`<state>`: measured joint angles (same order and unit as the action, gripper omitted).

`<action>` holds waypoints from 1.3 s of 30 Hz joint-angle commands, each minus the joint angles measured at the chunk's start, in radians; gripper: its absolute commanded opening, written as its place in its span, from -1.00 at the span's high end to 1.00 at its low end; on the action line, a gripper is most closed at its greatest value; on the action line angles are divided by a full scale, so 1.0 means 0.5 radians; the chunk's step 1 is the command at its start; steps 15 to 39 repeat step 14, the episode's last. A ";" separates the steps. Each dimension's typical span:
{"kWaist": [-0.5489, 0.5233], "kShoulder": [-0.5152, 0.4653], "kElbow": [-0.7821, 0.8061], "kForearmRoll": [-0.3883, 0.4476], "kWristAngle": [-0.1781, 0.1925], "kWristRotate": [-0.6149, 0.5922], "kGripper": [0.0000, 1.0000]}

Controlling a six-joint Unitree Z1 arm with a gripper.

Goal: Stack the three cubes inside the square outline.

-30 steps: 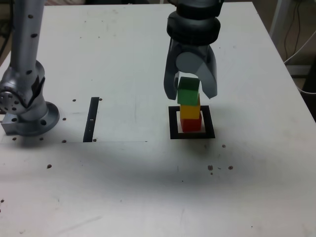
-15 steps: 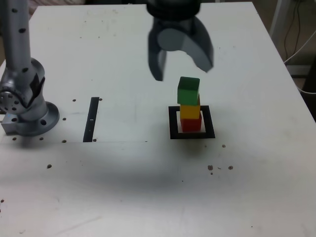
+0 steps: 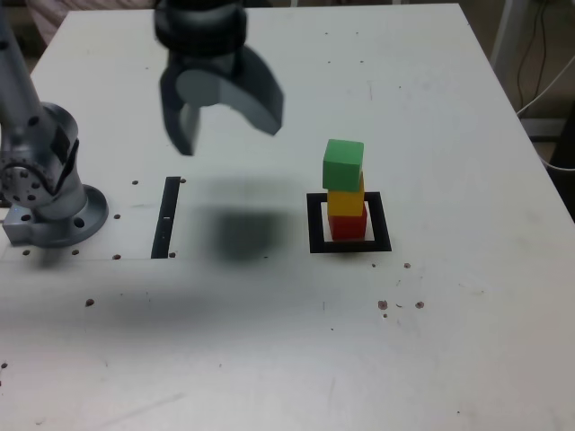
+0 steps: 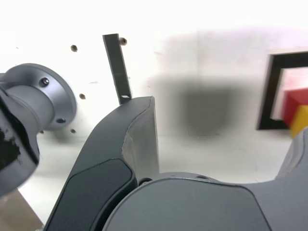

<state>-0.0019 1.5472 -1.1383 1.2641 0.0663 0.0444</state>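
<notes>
The three cubes stand in one stack inside the square outline [image 3: 314,224]: the red cube [image 3: 349,225] at the bottom, the yellow cube [image 3: 346,199] on it and the green cube [image 3: 343,164] on top, turned slightly. My gripper [image 3: 226,133] hangs open and empty above the table, well off to the exterior view's left of the stack. The wrist view catches one corner of the outline [image 4: 269,91] with parts of the red cube [image 4: 294,103] and the yellow cube [image 4: 301,126]. One dark finger [image 4: 139,139] fills the foreground there.
A thin black strip [image 3: 167,215] lies between the stack and the arm's grey base [image 3: 49,197]. The gripper's shadow falls beside the strip. Small dark specks dot the white table [image 3: 269,359]. Cables hang past the table's edge at the exterior view's right.
The open jaws moved off the green cube, leaving it on the stack. The gripper then swung away to the exterior view's left.
</notes>
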 commanded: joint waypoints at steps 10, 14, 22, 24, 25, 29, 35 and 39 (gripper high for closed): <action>0.001 -0.120 0.414 -0.237 -0.118 -0.075 -0.99; 0.001 -0.162 0.526 -0.388 -0.128 -0.076 -0.99; 0.001 -0.162 0.526 -0.388 -0.128 -0.076 -0.99; 0.001 -0.162 0.526 -0.388 -0.128 -0.076 -0.99; 0.001 -0.162 0.526 -0.388 -0.128 -0.076 -0.99; 0.001 -0.162 0.526 -0.388 -0.128 -0.076 -0.99; 0.001 -0.162 0.526 -0.388 -0.128 -0.076 -0.99; 0.001 -0.162 0.526 -0.388 -0.128 -0.076 -0.99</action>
